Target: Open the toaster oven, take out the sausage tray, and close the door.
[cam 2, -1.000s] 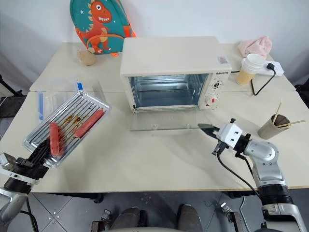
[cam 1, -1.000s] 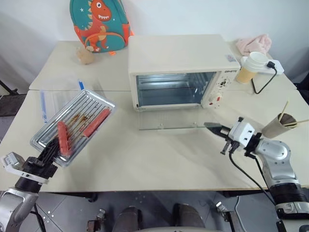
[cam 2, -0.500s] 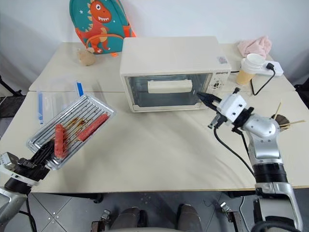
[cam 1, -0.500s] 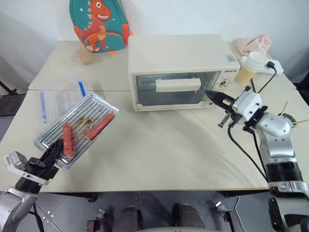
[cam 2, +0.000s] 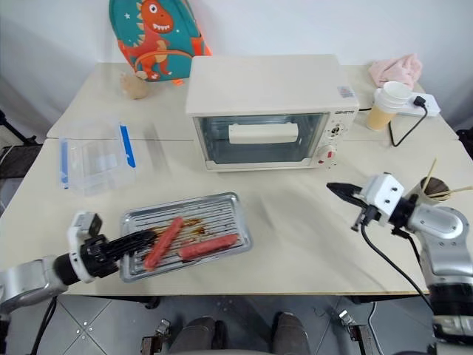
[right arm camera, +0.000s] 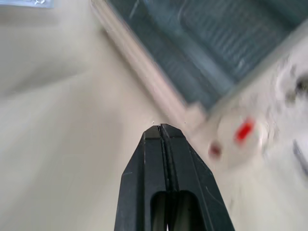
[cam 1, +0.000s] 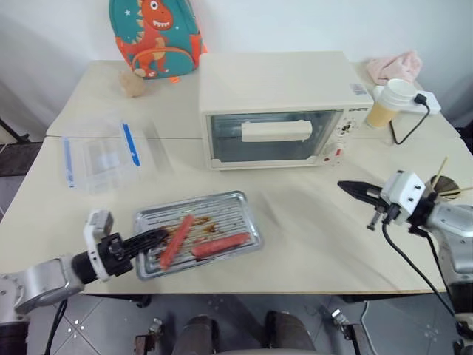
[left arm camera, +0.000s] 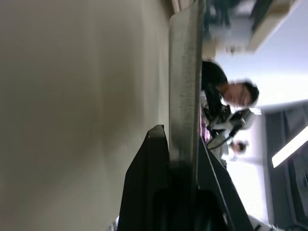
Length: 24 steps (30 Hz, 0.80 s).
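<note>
Silver ribbed metal, my shallow rectangular sausage tray (cam 1: 198, 233) hangs just above the cream tabletop (cam 1: 310, 229) near the front edge, at about seven o'clock from the large cream-white boxy toaster oven (cam 1: 279, 107); two red sausages (cam 1: 176, 241) lie on it beside brown grease marks; my left gripper (cam 1: 151, 238) pinches the tray's rim at its nine o'clock end, and in the left wrist view the two black fingers (left arm camera: 153, 183) sit either side of the thin metal edge; a person shows in the background of that wrist view.

The oven's transparent glass door (cam 1: 275, 136) with its wide cream bar handle (cam 1: 276, 130) stands upright and shut against the front; my right gripper (cam 1: 349, 186) hangs above the tabletop at about five o'clock from the oven, well apart from it, its black fingers (right arm camera: 163, 159) pressed together on nothing, tips pointing toward nine o'clock.

At about nine o'clock from the oven lies a clear plastic box with blue strip (cam 1: 103, 154); a teal dinosaur backpack (cam 1: 154, 35) stands at eleven o'clock; a paper cup with white lid (cam 1: 392, 102) sits at three o'clock.
</note>
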Motion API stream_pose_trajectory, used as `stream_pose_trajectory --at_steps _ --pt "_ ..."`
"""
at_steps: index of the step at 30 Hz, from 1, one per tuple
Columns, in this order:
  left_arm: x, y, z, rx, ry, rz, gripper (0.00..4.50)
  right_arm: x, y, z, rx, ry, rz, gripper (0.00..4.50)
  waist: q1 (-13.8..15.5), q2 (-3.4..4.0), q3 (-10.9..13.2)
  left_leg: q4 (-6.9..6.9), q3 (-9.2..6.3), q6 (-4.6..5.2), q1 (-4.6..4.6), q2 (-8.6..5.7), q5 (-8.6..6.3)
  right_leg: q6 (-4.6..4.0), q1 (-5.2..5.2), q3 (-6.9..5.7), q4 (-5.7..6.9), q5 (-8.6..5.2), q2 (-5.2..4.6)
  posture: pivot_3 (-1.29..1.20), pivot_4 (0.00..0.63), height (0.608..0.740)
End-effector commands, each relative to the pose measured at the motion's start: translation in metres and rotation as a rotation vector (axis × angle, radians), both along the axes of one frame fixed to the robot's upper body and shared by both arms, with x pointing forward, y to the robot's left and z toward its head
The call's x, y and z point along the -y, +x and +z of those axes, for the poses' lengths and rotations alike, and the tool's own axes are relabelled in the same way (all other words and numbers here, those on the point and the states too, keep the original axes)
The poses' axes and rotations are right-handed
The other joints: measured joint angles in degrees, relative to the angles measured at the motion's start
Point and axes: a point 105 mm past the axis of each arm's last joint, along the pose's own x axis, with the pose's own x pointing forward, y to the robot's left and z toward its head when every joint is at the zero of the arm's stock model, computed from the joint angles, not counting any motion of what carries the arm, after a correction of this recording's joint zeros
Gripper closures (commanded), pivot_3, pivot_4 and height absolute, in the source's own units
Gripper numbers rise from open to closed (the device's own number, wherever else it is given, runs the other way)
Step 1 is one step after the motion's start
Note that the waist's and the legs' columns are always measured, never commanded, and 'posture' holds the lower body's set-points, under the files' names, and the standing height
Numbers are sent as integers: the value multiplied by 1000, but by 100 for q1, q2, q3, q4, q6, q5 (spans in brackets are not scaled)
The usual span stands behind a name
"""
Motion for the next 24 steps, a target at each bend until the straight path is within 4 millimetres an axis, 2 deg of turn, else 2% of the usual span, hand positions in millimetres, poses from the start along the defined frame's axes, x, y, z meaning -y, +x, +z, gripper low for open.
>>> stream_pose_trajectory --at_steps 1,4,8,12,17,24 --pt "39 25 11 40 -16 -121 4500 8 -41 1 -100 -4 28 4477 71 3 1 0 -7 -3 -1 0 2 0 2 -7 2 0 3 0 150 740" --pt "58 40 10 37 10 -189 4500 1 -65 -4 -210 44 55 4477 119 6 0 0 9 -2 4 -3 5 2 2 -1 1 1 4 0 150 740" --pt "73 57 6 25 37 -218 4500 -11 -84 -6 -277 97 59 4477 73 5 0 0 43 0 16 -1 6 2 1 9 -3 1 6 0 150 740" --pt "93 67 -1 12 84 -270 4500 -20 -103 -10 -317 121 47 4477 165 0 1 1 66 1 10 -3 10 2 0 5 -5 1 6 0 150 740" --pt "102 75 -5 12 98 -267 4500 -24 -110 -10 -325 130 31 4477 221 0 1 2 76 3 3 -10 12 5 4 4 -18 3 4 0 150 740" --pt "109 80 -8 40 116 -239 4500 -27 -106 -9 -314 143 22 4477 330 3 -1 4 76 5 9 -13 19 6 10 6 -14 3 0 0 150 740"
